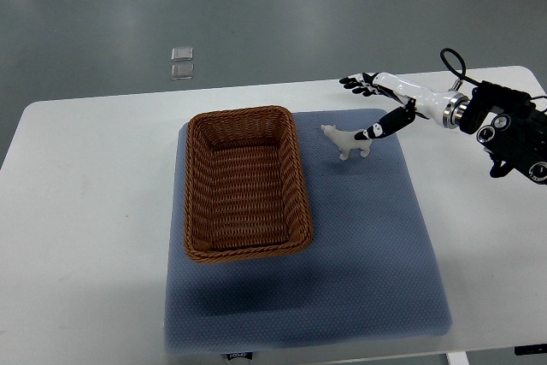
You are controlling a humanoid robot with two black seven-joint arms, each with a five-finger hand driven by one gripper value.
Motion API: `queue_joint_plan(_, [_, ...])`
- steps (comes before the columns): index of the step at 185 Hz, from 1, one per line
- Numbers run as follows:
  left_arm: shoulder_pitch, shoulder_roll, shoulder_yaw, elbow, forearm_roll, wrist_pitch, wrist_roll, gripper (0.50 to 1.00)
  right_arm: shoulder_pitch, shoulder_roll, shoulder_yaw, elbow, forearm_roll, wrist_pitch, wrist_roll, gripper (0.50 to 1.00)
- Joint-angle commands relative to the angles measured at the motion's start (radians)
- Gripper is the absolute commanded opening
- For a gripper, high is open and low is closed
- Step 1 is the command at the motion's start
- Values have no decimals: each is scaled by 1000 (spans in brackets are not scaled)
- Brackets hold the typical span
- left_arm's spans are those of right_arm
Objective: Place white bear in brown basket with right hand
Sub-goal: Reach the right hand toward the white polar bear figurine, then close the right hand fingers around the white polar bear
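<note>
One white bear betw. brown basket rim & right hand.

no readable text, mat edge tag illegible

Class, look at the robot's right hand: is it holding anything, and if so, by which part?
Nothing is clearly held. The right hand is spread open; its thumb reaches the rear of the bear, which stands on the mat beside the basket.

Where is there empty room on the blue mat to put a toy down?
The blue mat is bare right of the brown basket and along its near edge. The basket's inside looks empty too. It is crowded only at the far corner, where the right hand reaches the white bear.
</note>
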Motion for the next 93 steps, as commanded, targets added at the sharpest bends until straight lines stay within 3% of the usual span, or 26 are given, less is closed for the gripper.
queue_joint_plan(1, [0, 0, 0, 0, 0, 0, 0, 1000, 10, 1, -25, 0, -35, -2, -10, 881])
queue_joint_plan(93, [0, 0, 0, 0, 0, 0, 0, 1000, 17, 21, -137, 0, -88, -98, -82, 829])
